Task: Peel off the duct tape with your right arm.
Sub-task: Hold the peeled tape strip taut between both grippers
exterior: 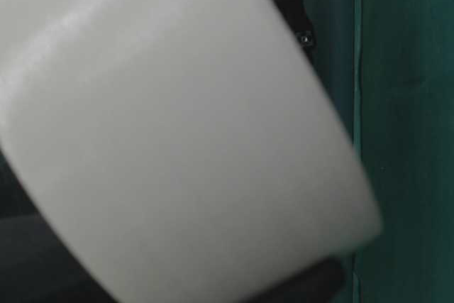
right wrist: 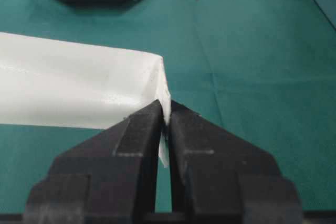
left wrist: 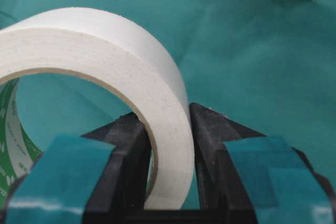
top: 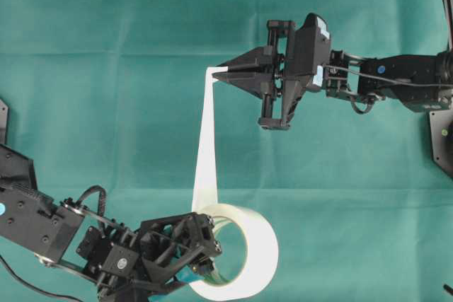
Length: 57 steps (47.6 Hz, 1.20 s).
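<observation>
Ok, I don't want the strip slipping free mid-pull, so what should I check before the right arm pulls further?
1. Right gripper shut on the strip end: ok.
2. Left gripper fingers clamp the duct tape roll wall: ok.
3. Strip runs unbroken from roll to right gripper: ok.
4. Strip free of twists: ok.
5. Grip firm enough: cannot tell.
6. Green cloth ahead of the pull: ok.

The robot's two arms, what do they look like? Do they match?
Nearly. Both are black, boxy and angular, with black cables looping along them. The left tool has blunt black fingers wrapped in teal tape patches. The right tool has bare black fingers tapering to points, with no tape. The right arm carries a small round blue sticker, and a white patch shows near its wrist.
</observation>
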{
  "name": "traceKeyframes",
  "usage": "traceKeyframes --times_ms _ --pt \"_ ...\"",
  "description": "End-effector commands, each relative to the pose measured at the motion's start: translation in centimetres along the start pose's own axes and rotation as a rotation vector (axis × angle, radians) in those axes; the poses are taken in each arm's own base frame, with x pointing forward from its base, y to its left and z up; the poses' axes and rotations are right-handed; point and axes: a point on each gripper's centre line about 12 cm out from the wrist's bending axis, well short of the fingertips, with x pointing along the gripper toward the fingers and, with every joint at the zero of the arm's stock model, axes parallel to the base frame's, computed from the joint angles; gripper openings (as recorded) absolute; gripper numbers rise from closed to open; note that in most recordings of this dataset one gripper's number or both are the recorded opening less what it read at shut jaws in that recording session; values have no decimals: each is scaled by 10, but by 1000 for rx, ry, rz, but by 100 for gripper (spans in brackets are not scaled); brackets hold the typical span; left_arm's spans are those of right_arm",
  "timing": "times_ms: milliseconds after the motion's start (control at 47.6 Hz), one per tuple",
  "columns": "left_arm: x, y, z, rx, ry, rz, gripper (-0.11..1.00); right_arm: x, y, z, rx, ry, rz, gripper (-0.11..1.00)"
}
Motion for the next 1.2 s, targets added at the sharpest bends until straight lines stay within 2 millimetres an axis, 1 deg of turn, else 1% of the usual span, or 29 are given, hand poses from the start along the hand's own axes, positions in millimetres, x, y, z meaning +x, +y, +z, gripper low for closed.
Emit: traceKeyframes --times_ms 0,126,336,525,672,840,1176 --pt "-20 -7 45 56 -125 31 20 -1 -44 9 32 -25 -116 -9" --pt "-20 -6 42 46 -119 31 20 -2 -44 6 32 -18 -116 -9" --pt "-12 -3 24 5 -85 30 20 -3 -44 5 38 -12 -115 -9" --pt "-12 3 12 -94 -65 37 20 -11 -43 7 38 -16 -115 -9" --pt "-11 3 9 -156 -56 31 20 -22 -42 12 38 -33 -115 -9" --pt "-10 0 6 -180 -44 21 20 -31 -42 13 38 -36 -114 -9" --pt "-9 -8 -4 -272 29 -34 20 -40 -42 3 39 -11 -117 -9"
